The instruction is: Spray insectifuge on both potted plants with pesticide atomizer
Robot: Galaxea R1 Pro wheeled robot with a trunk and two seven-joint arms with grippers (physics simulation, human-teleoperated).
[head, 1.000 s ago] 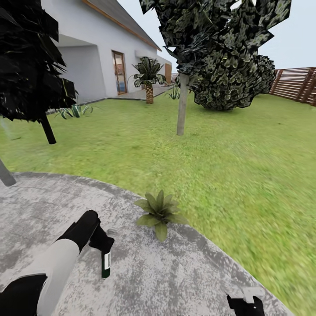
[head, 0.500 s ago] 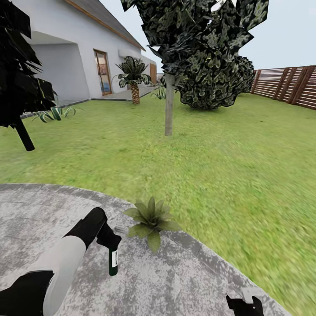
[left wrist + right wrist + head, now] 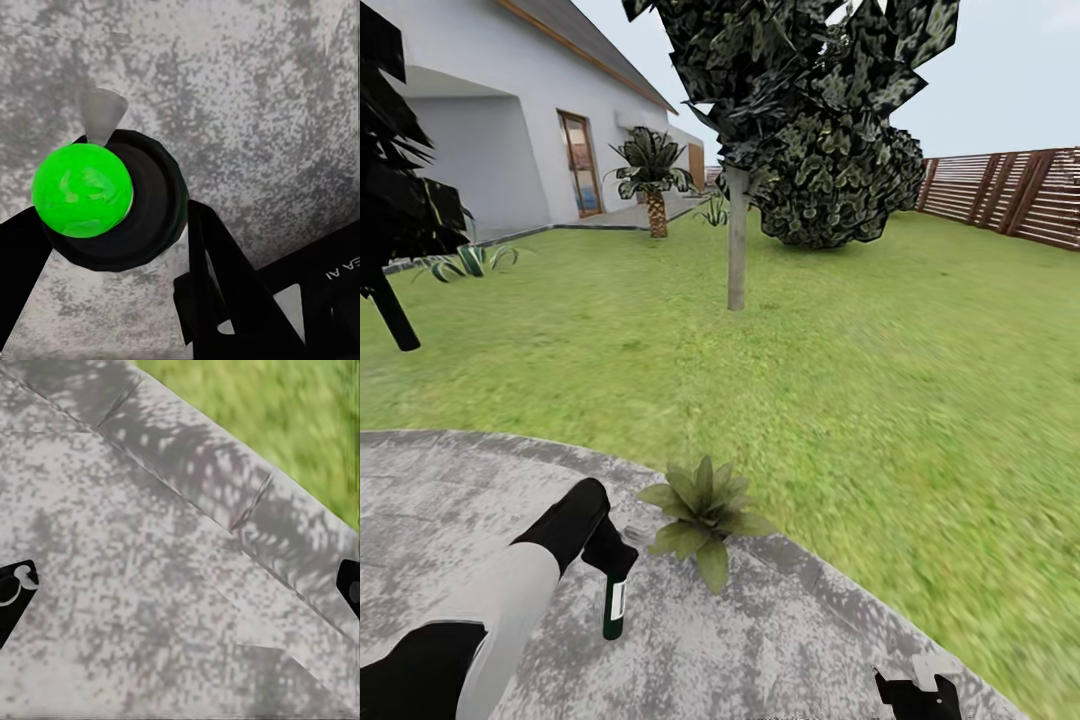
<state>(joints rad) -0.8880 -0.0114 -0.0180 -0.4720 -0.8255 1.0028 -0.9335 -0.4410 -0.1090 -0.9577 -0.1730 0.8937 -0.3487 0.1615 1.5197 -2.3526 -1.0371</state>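
Note:
My left gripper is shut on the pesticide atomizer, a slim dark green bottle with a white label that hangs upright just above the grey patio. In the left wrist view the atomizer shows a bright green top and a pale nozzle, with my black fingers on both sides of it. One potted plant, a low rosette of pointed leaves, stands at the patio's rim just right of the bottle. The second plant is out of view. My right gripper stands open over the patio.
Lawn stretches beyond the patio rim. On it stand a thin tree trunk, a dark bush, a palm and an agave by the white house. A slatted fence runs along the right.
The whole view has swung, so the trees and house sit further left. My left gripper has carried the atomizer a little closer to the potted plant.

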